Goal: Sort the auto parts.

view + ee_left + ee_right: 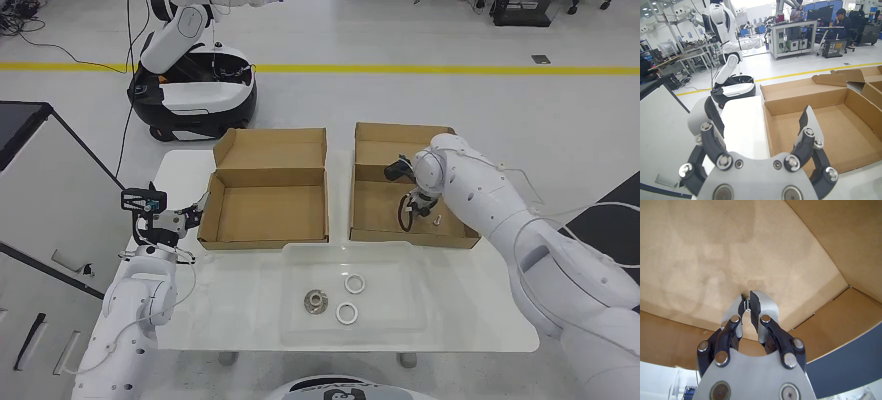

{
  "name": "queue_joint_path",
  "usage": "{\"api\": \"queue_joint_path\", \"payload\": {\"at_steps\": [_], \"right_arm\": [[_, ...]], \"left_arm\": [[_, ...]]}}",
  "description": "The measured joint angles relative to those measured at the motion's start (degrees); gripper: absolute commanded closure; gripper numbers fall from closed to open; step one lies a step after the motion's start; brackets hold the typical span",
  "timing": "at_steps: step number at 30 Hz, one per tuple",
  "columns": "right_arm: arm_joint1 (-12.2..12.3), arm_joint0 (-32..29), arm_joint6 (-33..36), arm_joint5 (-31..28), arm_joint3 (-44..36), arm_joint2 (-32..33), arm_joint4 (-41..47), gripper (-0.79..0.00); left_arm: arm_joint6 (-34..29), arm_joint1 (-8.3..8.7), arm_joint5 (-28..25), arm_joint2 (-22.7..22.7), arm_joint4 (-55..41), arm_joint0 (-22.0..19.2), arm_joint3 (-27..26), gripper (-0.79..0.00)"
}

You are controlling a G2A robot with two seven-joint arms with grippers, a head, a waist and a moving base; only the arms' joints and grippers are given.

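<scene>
My right pincer (747, 298) opens around a small threaded bolt (747, 305) down inside the right cardboard box (696, 247), close to its floor. My left pincer (757, 104) hangs spread, well apart from that box. White rings (354, 283) lie in the clear tray.

We see plain brown cardboard on the left box (265, 212) and the right box (372, 210), a white tabletop (185, 172), white rings (354, 284), a grey hub (317, 300), a silver bolt (747, 306) and a yellow floor line (400, 68).
</scene>
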Motion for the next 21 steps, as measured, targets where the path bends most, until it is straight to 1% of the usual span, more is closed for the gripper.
{"api": "queue_joint_path", "payload": {"at_steps": [1,2,4,8,16,21], "right_arm": [[0.0,0.1,0.0,-0.1,0.1,0.1,0.0,-0.526],[0.0,0.1,0.0,-0.1,0.2,0.3,-0.1,-0.625],[0.0,0.2,0.1,-0.2,0.3,0.6,-0.2,-0.733],[0.2,0.7,-0.1,-0.4,0.1,1.6,-0.4,-0.785],[1.9,1.3,0.0,-0.7,-2.2,5.3,0.4,-0.785],[4.1,0.7,-0.3,-0.8,-6.0,9.6,2.1,-0.785]], "left_arm": [[0.0,0.0,0.0,0.0,0.0,0.0,0.0,-0.785],[0.0,0.0,0.0,0.0,0.0,0.0,0.0,-0.785],[0.0,0.0,0.0,0.0,0.0,0.0,0.0,-0.785],[0.0,0.0,0.0,0.0,0.0,0.0,0.0,-0.785],[0.0,0.0,0.0,0.0,0.0,0.0,0.0,-0.785],[0.0,0.0,0.0,0.0,0.0,0.0,0.0,-0.785]]}}
